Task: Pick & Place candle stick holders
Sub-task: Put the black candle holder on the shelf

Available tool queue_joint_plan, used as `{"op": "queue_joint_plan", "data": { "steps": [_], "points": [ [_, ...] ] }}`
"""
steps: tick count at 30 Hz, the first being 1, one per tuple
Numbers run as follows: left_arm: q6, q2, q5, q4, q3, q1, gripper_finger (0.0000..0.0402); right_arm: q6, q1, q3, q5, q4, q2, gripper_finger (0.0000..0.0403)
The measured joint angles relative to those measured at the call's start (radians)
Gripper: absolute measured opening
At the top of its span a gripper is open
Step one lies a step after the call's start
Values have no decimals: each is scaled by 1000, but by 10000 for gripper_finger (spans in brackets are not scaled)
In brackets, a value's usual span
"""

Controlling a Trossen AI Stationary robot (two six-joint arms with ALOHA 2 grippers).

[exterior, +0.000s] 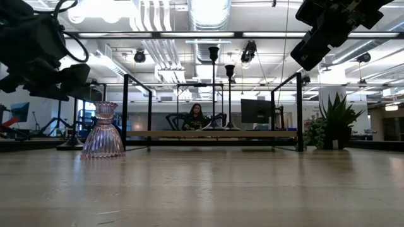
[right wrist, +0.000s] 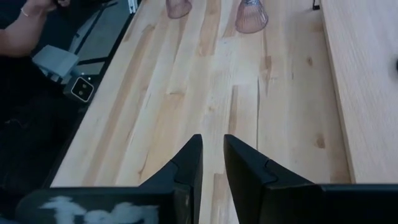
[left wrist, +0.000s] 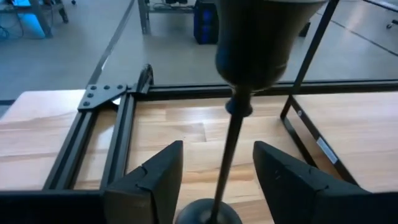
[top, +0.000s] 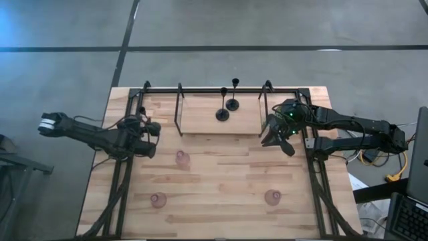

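Observation:
A slim black holder (left wrist: 231, 143) stands upright between my left gripper's (left wrist: 217, 168) open fingers near the table's far left. Its cup (left wrist: 261, 37) is above them and its round base (left wrist: 208, 214) is below, with neither finger touching. In the high view my left gripper (top: 151, 130) partly hides it. Two more black holders (top: 223, 114) (top: 233, 104) stand on their bases on the raised shelf (top: 200, 117). Three pink glass holders (top: 181, 158) (top: 158, 199) (top: 272, 197) stand on the table. My right gripper (top: 269, 137) (right wrist: 212, 155) hovers empty by the shelf's right end, fingers nearly together.
The shelf's black frame posts (top: 179, 110) (top: 262, 110) and the table's black side rails (top: 124, 174) (top: 314, 181) border the work area. One pink holder (exterior: 102, 132) shows near the low camera. A person's arm (right wrist: 25, 31) is beyond the table's edge. A plant (exterior: 338, 123) stands to the right.

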Motion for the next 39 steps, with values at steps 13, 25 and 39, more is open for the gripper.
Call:
{"op": "queue_joint_plan", "data": {
  "steps": [13, 25, 39],
  "points": [
    [7, -1, -108, 98, -111, 0, 17, -22, 1, 0, 0, 10, 0, 52],
    [390, -16, -91, 109, 102, 0, 17, -31, 0, -2, 0, 23, 0, 52],
    [1447, -17, -44, 399, 692, 1, 17, -45, 0, -8, 0, 29, 0, 48]
  ]
}}
